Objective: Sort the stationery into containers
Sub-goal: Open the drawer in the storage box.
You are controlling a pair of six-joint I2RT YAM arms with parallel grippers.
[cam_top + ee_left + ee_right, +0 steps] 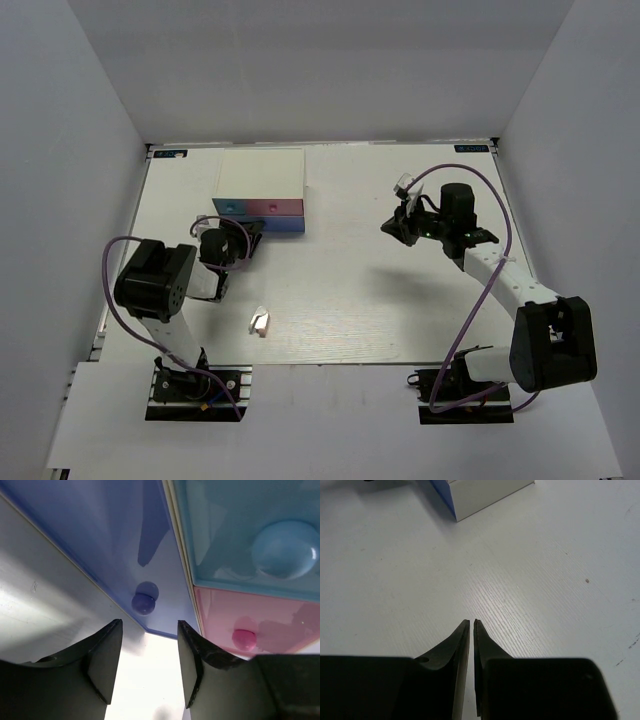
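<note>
The white-topped box [260,172] stands at the back left with light blue [232,207], pink [276,208] and dark blue [285,225] drawer fronts. My left gripper [252,232] is open and empty right in front of it. In the left wrist view my gripper [149,625] sits just below the dark blue drawer's knob [144,602], with the pink knob [244,639] and light blue knob [285,550] to the right. A small white clip-like piece [259,322] lies on the table. My right gripper [390,228] [471,622] is shut and empty above the table. The highlighters and the tan block are out of view.
The white table [360,300] is boxed in by grey walls on three sides. The box's corner [485,492] shows at the top of the right wrist view. Purple cables loop beside both arms.
</note>
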